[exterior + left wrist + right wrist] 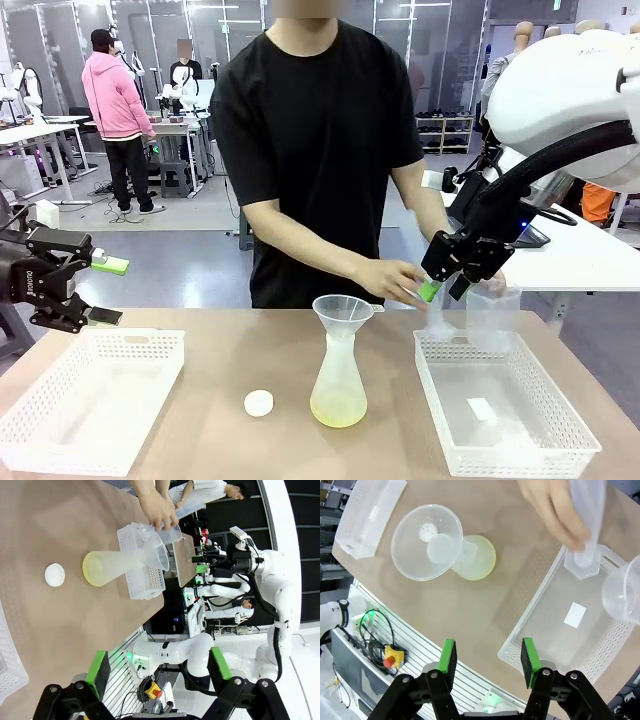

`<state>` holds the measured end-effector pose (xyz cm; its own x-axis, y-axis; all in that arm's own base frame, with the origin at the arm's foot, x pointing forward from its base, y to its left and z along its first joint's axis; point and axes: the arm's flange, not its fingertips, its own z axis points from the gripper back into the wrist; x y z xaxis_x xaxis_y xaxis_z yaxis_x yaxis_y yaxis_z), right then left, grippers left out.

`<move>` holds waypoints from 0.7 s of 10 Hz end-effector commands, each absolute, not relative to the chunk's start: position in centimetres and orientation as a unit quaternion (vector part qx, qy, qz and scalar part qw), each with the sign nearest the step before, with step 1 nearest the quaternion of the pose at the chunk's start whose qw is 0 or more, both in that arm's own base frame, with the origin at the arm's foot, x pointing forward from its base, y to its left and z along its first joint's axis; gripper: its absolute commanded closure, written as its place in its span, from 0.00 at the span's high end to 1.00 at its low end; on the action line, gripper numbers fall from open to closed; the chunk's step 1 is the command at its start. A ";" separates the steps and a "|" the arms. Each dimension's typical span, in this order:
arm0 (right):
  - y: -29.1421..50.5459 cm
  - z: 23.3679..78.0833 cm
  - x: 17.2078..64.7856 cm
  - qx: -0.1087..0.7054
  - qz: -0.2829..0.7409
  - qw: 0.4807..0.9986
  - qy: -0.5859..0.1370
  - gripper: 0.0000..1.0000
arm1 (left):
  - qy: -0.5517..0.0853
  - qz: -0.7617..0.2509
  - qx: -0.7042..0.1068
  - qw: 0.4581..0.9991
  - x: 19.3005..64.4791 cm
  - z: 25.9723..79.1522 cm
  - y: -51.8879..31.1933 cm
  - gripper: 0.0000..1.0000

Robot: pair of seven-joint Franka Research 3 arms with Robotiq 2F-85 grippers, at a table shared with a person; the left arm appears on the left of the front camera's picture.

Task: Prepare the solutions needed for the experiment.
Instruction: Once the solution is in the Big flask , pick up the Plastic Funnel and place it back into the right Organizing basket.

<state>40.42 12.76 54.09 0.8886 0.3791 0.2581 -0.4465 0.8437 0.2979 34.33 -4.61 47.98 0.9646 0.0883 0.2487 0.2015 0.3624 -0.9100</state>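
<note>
The solutions are a shallow pale yellow-green layer in the bottom of a frosted conical flask at mid-table, with a clear funnel in its neck. In the right wrist view I look down on the funnel and the liquid. My right gripper hangs open over the far edge of the right basket, next to the person's hand; nothing lies between its fingers. At the far left my left gripper is open and empty, well off the flask.
A white round cap lies left of the flask. A white basket stands at the left. The person's hand holds a translucent vessel over the right basket; the other hand holds a clear beaker beside it.
</note>
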 end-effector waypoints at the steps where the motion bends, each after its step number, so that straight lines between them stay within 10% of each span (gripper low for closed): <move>1: 13.2 53.3 41.1 0.158 0.255 0.949 -0.095 0.66 | -0.135 -0.040 -0.573 0.807 34.2 48.0 -4.8 1.00; 7: 16.5 53.1 48.8 0.093 0.326 0.934 -0.115 0.66 | -0.135 -0.040 -0.573 0.807 34.2 48.0 -4.8 1.00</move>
<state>47.48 15.92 52.37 0.7840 0.5586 0.2710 -0.6040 0.7871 0.1249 34.33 -4.61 48.00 0.9645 0.0883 0.2490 0.2017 0.3625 -0.9099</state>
